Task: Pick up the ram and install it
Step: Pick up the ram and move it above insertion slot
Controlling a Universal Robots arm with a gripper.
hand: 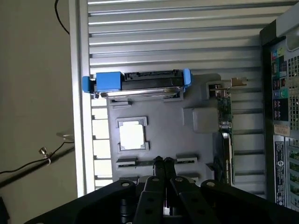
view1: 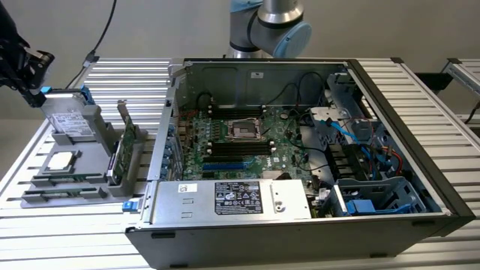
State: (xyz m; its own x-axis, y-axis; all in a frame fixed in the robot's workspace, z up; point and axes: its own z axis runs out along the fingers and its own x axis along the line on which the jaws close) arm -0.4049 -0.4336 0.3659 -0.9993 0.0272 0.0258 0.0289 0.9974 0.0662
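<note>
Hovering over the grey holder (hand: 163, 126) on the table (hand: 163, 42), the hand (hand: 163, 162) has both fingers pressed together with nothing between them. The ram (hand: 140, 163) lies on edge in a narrow slot of the holder, directly under the fingertips as the wrist view lines it up (a thin dark strip, chips too small to make out). Hand and ram look apart, not touching.

Beyond the fingertips sit a square processor (hand: 131, 136), then the hard drive (hand: 140, 84) with blue tabs. To one side of the hand stands the expansion card (hand: 225, 135), near enough to mind. The open computer case (view1: 300, 169) sits well away from the hand.

Step in hand, as I judge it: approach for the pick. Doing it well calls for:
- fingers parted before descent
- a straddle across the stick's thin faces at mid-length
- the hand square to the slot
- a straight lift so the board does not bind
- staying clear of the card
</note>
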